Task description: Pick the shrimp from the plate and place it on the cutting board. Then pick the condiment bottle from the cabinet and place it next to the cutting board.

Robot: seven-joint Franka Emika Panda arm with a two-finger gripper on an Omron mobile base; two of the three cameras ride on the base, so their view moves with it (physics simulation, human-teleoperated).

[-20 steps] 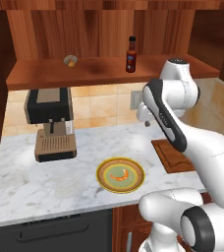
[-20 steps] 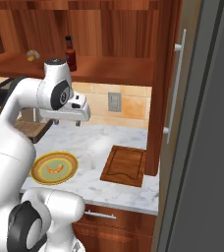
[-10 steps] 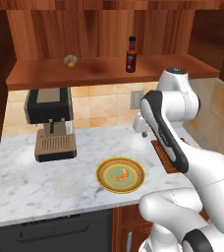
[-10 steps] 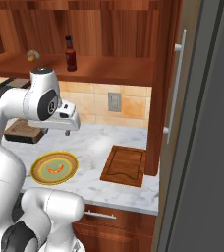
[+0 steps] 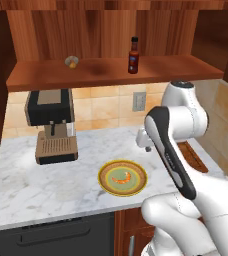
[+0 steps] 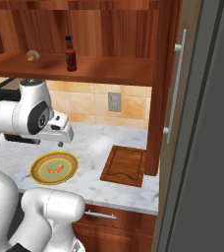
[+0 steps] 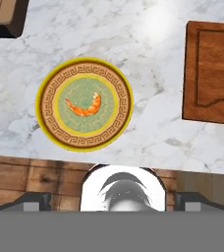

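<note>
Gripper (image 6: 60,143) hangs wide apart, empty, above the plate (image 7: 50,78); hand view shows shrimp (image 7: 84,106) centred below, cutting board (image 7: 212,74) well right.

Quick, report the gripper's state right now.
Gripper: open, holding nothing, up above the counter; the shrimp lies on the plate.

White rounded arm (image 5: 186,165); dark joints
</note>
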